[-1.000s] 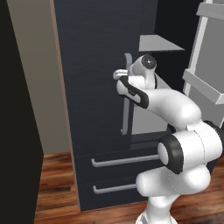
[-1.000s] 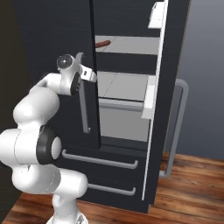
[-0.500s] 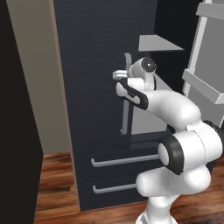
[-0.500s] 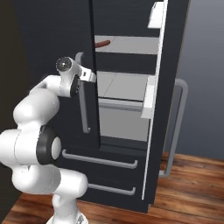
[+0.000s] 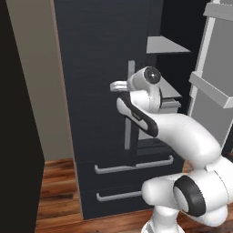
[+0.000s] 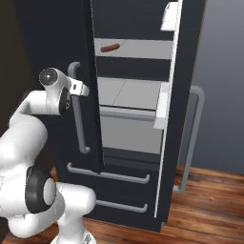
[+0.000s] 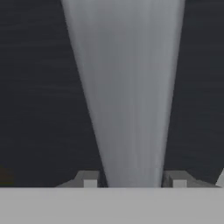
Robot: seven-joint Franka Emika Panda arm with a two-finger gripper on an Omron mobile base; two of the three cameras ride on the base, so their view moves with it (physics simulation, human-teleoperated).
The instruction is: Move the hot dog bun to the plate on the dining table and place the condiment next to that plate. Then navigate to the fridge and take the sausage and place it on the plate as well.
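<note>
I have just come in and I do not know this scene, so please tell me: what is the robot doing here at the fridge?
The white arm has its pincer around the vertical grey handle of the left fridge door, one fingertip on each side of the bar. The right door already stands open, and the sausage lies on an upper shelf inside, not yet taken.

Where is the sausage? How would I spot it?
Look at the tall dark fridge with its right door swung open. Inside, on the top grey shelf, lies the sausage, towards the left. It is a small reddish-brown stick, the one coloured thing among grey shelves.
</note>
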